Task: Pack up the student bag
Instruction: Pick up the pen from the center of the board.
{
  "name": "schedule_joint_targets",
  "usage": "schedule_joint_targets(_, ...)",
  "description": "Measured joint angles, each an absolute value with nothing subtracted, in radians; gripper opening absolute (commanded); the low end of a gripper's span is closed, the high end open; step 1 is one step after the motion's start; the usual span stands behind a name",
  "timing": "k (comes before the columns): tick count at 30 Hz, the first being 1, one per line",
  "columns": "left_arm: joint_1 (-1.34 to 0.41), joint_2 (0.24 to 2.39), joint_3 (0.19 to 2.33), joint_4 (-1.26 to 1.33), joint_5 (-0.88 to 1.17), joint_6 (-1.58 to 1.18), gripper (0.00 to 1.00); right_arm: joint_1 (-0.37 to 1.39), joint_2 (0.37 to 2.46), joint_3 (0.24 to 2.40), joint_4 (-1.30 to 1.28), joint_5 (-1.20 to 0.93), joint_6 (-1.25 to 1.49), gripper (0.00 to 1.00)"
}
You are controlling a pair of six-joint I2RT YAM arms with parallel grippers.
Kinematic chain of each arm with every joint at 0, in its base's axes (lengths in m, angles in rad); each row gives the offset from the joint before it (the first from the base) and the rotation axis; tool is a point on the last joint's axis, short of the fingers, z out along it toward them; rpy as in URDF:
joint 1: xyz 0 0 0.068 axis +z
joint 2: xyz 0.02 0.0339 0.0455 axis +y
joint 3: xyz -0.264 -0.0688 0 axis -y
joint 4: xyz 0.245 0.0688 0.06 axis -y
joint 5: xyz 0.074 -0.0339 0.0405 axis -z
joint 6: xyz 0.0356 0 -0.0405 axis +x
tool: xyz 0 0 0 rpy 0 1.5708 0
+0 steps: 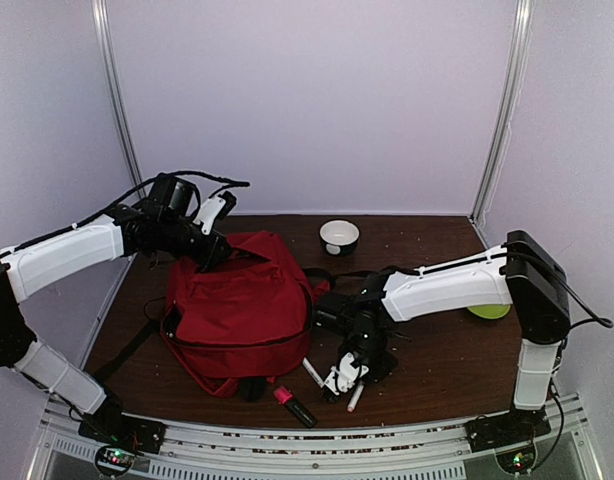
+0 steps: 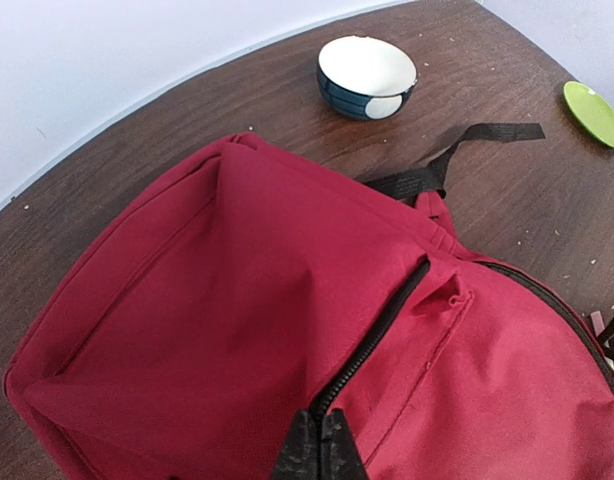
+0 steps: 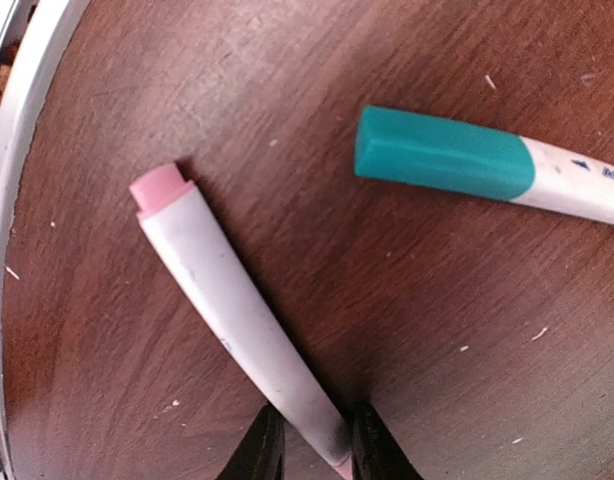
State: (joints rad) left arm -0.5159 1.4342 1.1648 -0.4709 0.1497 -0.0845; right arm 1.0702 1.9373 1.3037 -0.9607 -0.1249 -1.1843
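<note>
The student bag (image 1: 237, 310), red with black straps, lies left of centre on the brown table (image 1: 437, 350). My left gripper (image 1: 212, 250) is at its far top edge. In the left wrist view its fingertips (image 2: 322, 445) are pressed together on the bag (image 2: 237, 300), at the near end of the black zipper (image 2: 387, 320). My right gripper (image 1: 345, 378) is low over the table to the right of the bag. In the right wrist view its jaws (image 3: 317, 450) hug the end of a white pen with pink ends (image 3: 232, 315) that lies on the wood.
A teal-capped marker (image 3: 442, 155) lies beside the white pen. A pink highlighter (image 1: 295, 405) and a white marker (image 1: 313, 372) lie near the table's front edge. A white bowl (image 1: 339, 236) stands at the back. A green plate (image 1: 489, 311) sits at the right.
</note>
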Motion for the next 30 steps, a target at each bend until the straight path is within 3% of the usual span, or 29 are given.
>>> schedule_joint_targets(12,-0.516,1.43,1.147,-0.47,0.15,-0.084,0.0,1.007,1.917,1.272,-0.97,-0.14,-0.991,0.3)
schedule_joint_targets(30,-0.516,1.417,1.147,-0.471,0.149,-0.084,0.0,1.048,1.904,1.251,-0.919,-0.142,-0.934,0.32)
